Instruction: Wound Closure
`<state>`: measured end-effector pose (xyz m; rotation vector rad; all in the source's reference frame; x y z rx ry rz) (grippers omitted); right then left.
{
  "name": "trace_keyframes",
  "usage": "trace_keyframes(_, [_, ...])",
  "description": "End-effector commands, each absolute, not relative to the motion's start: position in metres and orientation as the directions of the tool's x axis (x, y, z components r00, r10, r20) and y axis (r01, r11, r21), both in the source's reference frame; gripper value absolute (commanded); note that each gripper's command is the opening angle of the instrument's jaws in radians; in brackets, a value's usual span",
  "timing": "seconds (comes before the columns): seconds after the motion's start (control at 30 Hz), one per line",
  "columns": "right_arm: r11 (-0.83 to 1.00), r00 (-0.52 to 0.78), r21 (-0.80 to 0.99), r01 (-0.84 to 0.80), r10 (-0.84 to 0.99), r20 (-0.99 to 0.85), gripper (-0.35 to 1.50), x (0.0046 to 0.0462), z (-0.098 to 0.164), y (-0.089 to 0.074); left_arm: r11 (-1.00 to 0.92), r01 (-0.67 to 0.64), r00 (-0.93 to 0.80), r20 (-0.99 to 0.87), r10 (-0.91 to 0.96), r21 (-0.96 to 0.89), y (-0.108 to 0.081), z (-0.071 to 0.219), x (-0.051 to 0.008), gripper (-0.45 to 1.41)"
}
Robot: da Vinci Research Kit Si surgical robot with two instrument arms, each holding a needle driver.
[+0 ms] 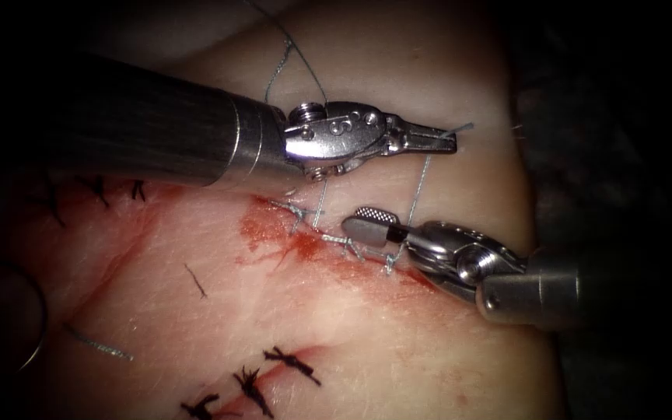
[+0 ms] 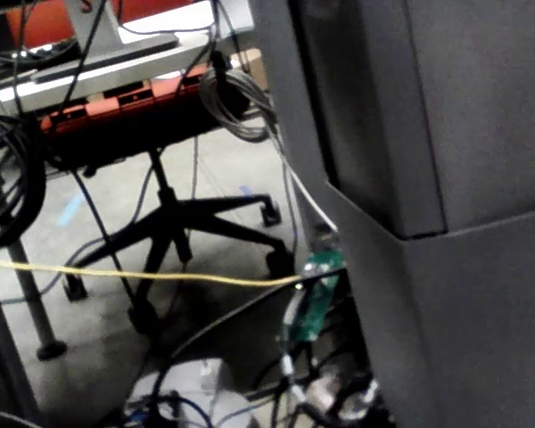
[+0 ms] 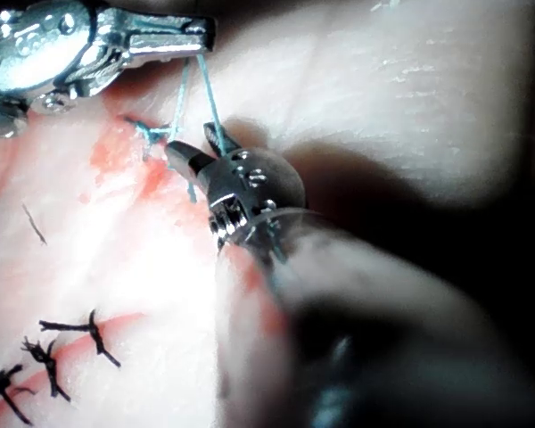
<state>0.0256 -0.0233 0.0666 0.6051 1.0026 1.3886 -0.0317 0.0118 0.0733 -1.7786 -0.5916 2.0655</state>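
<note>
Over the cut (image 1: 328,245) in the tissue (image 1: 398,342), the thread (image 1: 420,180) rises from its stitches to my left tool (image 1: 439,138), clenched on its end, while my right tool (image 1: 375,227) gapes empty beside, needle in shadow far left; a hard tug could tear stitches.

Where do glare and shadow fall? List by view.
Endoscope view: glare on the left tool, shut on the thread, and on the open, empty right tool; the needle, apparently free on the tissue, lies in shadow far left. Right wrist view: the tissue glares pale.
</note>
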Motion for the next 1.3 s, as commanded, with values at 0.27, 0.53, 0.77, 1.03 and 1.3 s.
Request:
trace_keyframes(0.27, [0.111,-0.118,0.853,-0.510,0.973,-0.197,-0.35,0.0262,0.067,-0.024,-0.851,0.006,-0.150,-0.842,0.518,-0.525,0.012,0.074,-0.0322,-0.45])
trace_keyframes(0.53, [0.136,-0.104,0.848,-0.512,0.970,-0.218,0.71,0.0261,0.067,-0.023,-0.846,0.013,-0.144,-0.838,0.526,-0.533,0.012,0.073,-0.0316,-0.45])
trace_keyframes(0.77, [0.200,-0.070,0.831,-0.519,0.959,-0.275,1.42,0.0260,0.066,-0.022,-0.840,-0.002,-0.132,-0.833,0.538,-0.542,0.013,0.071,-0.0296,-0.45])
trace_keyframes(1.03, [0.223,-0.054,0.826,-0.517,0.955,-0.292,1.47,0.0249,0.065,-0.022,-0.842,-0.018,-0.120,-0.835,0.537,-0.539,0.013,0.070,-0.0264,-0.45])
trace_keyframes(1.3, [0.207,-0.083,0.821,-0.533,0.952,-0.295,1.42,0.0222,0.064,-0.021,-0.693,-0.063,-0.278,-0.654,0.703,-0.718,0.009,0.068,-0.0199,-0.45])
